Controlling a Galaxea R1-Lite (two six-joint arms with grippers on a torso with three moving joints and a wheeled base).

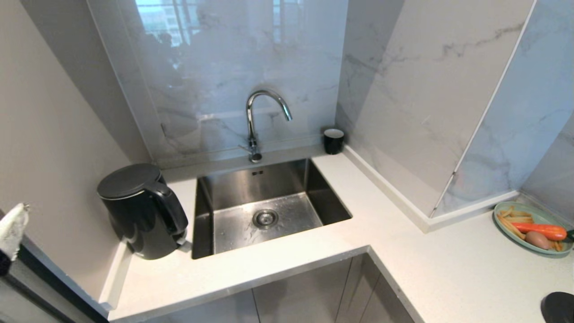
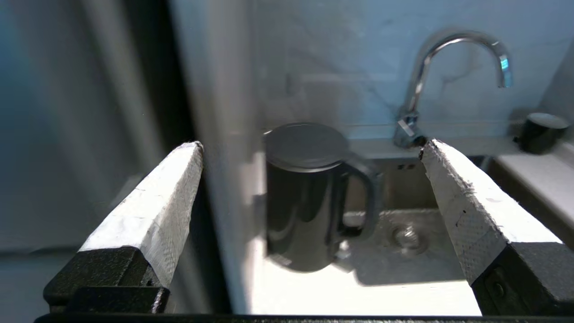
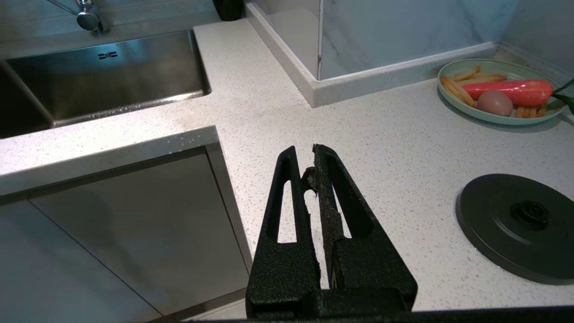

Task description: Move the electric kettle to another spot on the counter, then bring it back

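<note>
1. Glossy black plastic: the electric kettle (image 1: 142, 211) stands upright on the white counter (image 1: 287, 264), ahead of the left hand (image 2: 311, 150) and well apart from it, close beside the sink (image 1: 269, 206).
2. Left hand: fingers (image 2: 157, 211) spread wide, nothing between them, the kettle framed in the gap.
3. Right hand (image 3: 307, 166): fingers together, empty, idle over the counter near the base disc (image 3: 520, 226).
4. Handling, judged: rigid shell, smooth and likely slippery; weight unknown, as any water inside is hidden by the lid (image 1: 128, 179).
5. Best hold: the loop handle (image 1: 172, 208), on the sink side; body looks too wide.
</note>
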